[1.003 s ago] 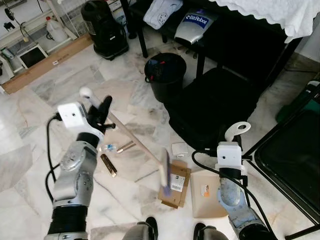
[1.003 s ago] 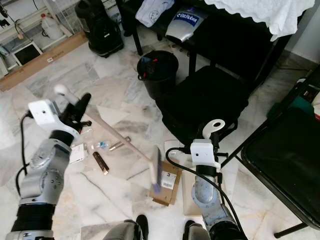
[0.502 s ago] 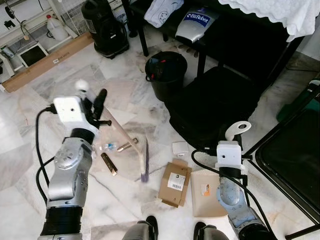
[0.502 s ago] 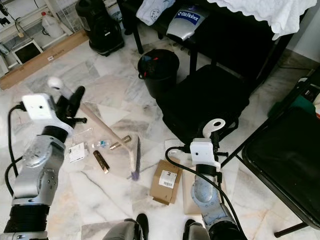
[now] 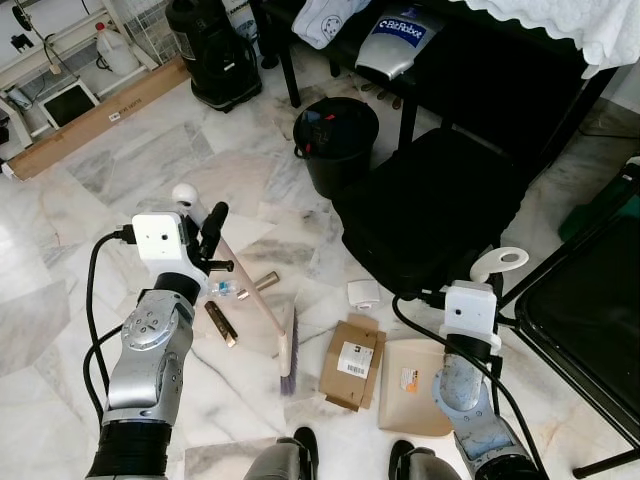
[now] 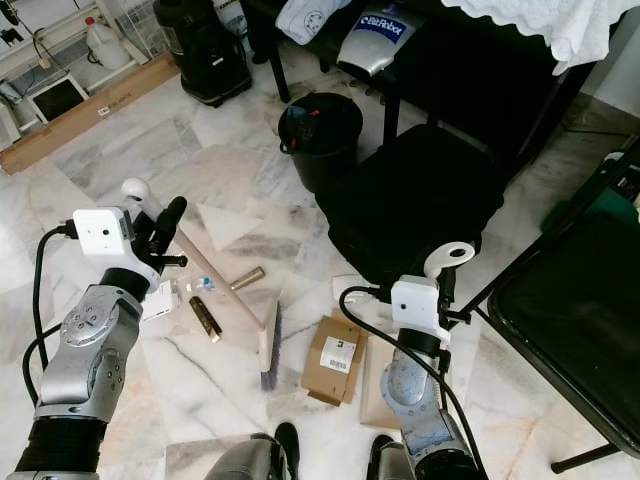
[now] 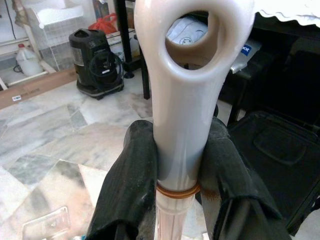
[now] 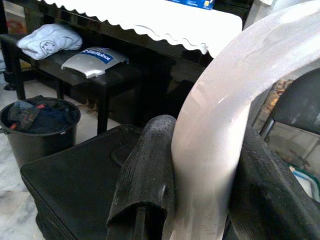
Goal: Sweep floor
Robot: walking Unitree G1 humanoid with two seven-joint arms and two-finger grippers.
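From the head views, the left gripper (image 5: 205,232) is closed on the upper end of the broom (image 5: 250,300), whose long axis slants from the white loop by the wrist down and away toward the robot's right, ending in the brush head (image 5: 287,352) resting on the marble floor (image 5: 120,170) just beside a flattened cardboard box (image 5: 351,364). The right gripper (image 5: 478,285) holds the white handle of a beige dustpan (image 5: 413,385) lying flat near the robot's feet, beside the box. Small litter, a brown tube (image 5: 220,324) and a clear wrapper (image 5: 224,290), lies on the far side of the stick from the pan, so a stroke may miss it, or shove the box over the pan's lip. In the left wrist view, both black fingers (image 7: 130,185) squeeze the broom's pale grip just under its hanging loop. In the right wrist view, the fingers (image 8: 147,170) appear clamped round the curved white dustpan handle (image 8: 220,110), though the close view makes contact hard to judge; a loose hold could let the pan twist.
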